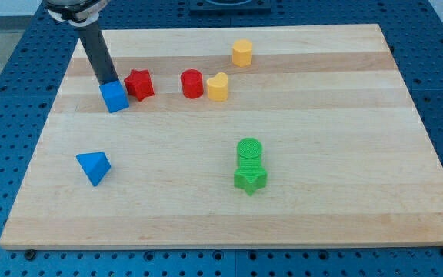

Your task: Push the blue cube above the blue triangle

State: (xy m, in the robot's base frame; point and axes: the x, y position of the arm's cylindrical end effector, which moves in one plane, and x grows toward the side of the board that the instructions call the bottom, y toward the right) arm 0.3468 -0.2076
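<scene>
The wooden surface [337, 85] fills most of the view, pale and bare across its right half. The dark rod comes down from the view's top left, and my tip [108, 81] rests against the upper edge of the blue cube [114, 98], at about its eleven o'clock. There is no end effector to open or clench, just that rod.

The blue cube touches a red star [139, 84] at its two o'clock. The blue triangle [94, 167] lies well apart, near the cube's six o'clock.

A green cylinder [249, 149] touches a green star [250, 178] directly at its six o'clock. A red cylinder [192, 83] sits just beside a yellow heart [218, 87], with a yellow hexagonal block [242, 53] near the heart's one o'clock.
</scene>
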